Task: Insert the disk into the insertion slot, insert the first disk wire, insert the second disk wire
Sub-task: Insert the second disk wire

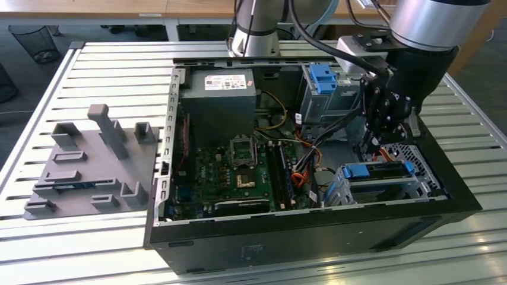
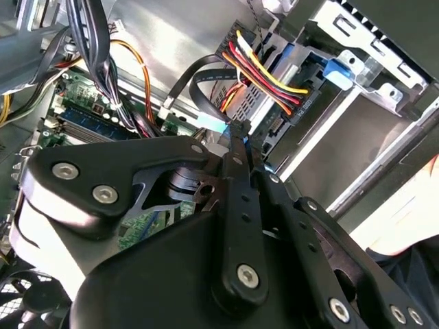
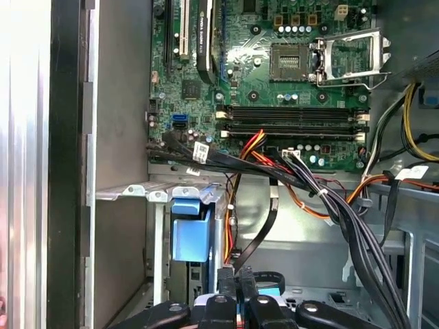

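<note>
While the disk point(image 1: 379, 170) sits seated in the insertion slot point(image 1: 396, 190) at the case's corner on the exterior view's right, the end effector point(image 2: 240, 137) is seen clenched on a flat black wire point(image 2: 199, 86) with a pale blue plug, just beside the disk's connector end. That end is faced by the fingertips, and a multicoloured wire point(image 2: 271, 79) is already plugged there. A silver body framed in bright blue is shown.
</note>
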Robot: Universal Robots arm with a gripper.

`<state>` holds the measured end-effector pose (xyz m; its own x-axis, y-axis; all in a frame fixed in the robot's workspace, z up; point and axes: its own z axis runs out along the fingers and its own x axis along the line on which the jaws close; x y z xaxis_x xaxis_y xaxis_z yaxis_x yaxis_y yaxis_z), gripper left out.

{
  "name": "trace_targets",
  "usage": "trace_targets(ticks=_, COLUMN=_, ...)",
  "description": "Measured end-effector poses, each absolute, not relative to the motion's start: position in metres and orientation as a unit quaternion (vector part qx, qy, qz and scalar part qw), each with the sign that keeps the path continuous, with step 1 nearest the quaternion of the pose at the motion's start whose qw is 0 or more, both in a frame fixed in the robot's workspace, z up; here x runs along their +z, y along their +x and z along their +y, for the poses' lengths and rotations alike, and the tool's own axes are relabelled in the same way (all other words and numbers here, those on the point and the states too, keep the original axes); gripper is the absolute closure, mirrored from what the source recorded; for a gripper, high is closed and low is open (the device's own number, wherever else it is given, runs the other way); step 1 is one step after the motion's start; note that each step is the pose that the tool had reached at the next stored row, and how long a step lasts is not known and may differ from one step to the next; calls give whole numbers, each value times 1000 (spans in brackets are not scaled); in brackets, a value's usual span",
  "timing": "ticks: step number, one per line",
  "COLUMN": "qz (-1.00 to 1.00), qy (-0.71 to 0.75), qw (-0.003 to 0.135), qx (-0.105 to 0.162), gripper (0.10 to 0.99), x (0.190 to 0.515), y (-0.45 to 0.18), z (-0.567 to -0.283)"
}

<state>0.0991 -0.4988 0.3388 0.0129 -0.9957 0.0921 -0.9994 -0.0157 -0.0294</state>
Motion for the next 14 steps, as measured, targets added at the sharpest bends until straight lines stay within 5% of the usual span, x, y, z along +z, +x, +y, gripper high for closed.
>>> trace_targets(ticks=9, qz=-702, qy=712, qw=0, qx=10, gripper=941, x=339, y=104, z=-501)
trace_targets(ticks=14, qz=-702, qy=712, qw=-1, qx=9, gripper=941, x=339, y=104, z=-510)
